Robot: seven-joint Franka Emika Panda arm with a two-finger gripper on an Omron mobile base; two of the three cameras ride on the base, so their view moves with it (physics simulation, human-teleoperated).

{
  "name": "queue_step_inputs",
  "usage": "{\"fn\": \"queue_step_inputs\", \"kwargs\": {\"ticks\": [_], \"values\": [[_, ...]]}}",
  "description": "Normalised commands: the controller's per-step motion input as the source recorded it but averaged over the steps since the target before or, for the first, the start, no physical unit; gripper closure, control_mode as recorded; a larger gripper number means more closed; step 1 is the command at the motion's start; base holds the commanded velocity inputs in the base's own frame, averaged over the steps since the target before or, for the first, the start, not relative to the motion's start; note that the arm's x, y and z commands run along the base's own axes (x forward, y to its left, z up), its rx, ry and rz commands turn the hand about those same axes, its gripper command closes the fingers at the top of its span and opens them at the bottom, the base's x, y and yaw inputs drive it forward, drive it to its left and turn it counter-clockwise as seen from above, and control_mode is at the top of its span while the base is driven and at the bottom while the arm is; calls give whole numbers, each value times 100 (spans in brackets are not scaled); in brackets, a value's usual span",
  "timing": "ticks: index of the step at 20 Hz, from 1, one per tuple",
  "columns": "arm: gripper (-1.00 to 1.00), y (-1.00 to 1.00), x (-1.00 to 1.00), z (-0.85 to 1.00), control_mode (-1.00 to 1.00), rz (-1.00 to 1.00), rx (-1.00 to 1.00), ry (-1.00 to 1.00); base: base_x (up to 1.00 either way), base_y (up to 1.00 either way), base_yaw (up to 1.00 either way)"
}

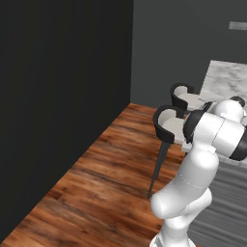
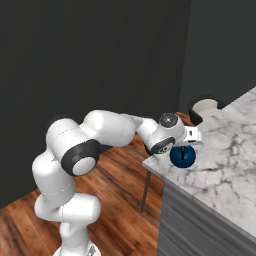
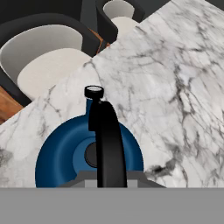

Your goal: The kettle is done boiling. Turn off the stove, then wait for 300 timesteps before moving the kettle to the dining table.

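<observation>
The blue kettle (image 2: 182,157) is at the near corner of the white marble dining table (image 2: 227,145), and I cannot tell whether it rests on the top or hangs just above it. My gripper (image 2: 184,146) is shut on its black arched handle (image 3: 107,135) from above. In the hand view the kettle's round blue body (image 3: 59,153) lies right under the hand, with the marble top (image 3: 153,83) spreading beyond it. The stove is out of view.
Two dark bucket chairs with pale seats (image 3: 48,61) (image 3: 118,13) stand tucked against the table's edge, also seen as chairs (image 1: 171,126) (image 1: 185,99) beside my arm. A dark wall (image 1: 58,96) runs on the left over the wooden floor (image 1: 106,183).
</observation>
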Motion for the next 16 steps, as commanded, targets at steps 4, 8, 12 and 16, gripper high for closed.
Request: {"fn": "queue_step_inputs", "kwargs": {"ticks": [4,8,12,16], "values": [[100,-19,11,-13,-100,0,0,-1,0,0,0],[100,-20,7,-10,-100,0,0,0,0,0,0],[100,-25,2,-3,-100,0,0,0,0,0,0],[100,-12,12,-6,-100,0,0,0,0,0,0]]}}
